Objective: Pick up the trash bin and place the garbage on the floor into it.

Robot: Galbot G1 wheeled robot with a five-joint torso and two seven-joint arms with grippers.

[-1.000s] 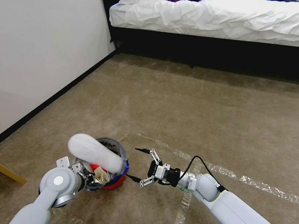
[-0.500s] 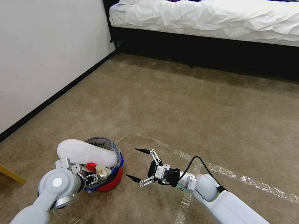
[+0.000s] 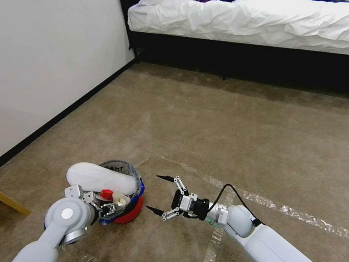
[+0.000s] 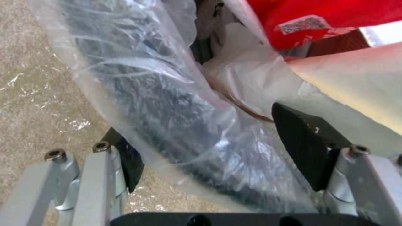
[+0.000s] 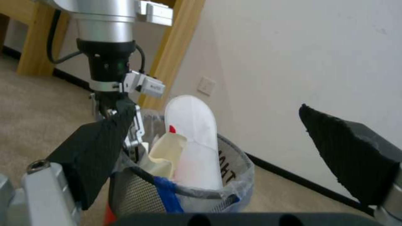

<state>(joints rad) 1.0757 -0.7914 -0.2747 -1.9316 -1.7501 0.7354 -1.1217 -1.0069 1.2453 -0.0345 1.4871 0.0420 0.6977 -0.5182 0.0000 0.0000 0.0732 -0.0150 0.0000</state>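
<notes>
The red trash bin (image 3: 127, 210), lined with a clear blue-edged bag, sits tilted on the beige floor (image 3: 225, 133). A white slipper (image 3: 98, 178) lies across its mouth, above red and cream garbage (image 3: 112, 197). My left gripper (image 3: 103, 205) is open around the near rim. In the left wrist view the bag-covered rim (image 4: 176, 119) runs between that gripper's (image 4: 218, 153) black pads (image 4: 301, 141). My right gripper (image 3: 154, 193) stands open and empty just right of the bin. The right wrist view looks between its wide fingers (image 5: 96, 157) at the bin (image 5: 226, 175) and the slipper (image 5: 192, 141).
Whitish tape lines (image 3: 275, 207) cross the carpet under my right arm. A white wall with black skirting (image 3: 55, 115) runs along the left, with a wooden furniture leg (image 3: 1, 197) near it. A bed (image 3: 254, 16) with clothes on it stands at the back.
The bin has tipped and sunk to the left, and the slipper that stuck up now lies flatter across it. My open right gripper has shifted slightly left and down.
</notes>
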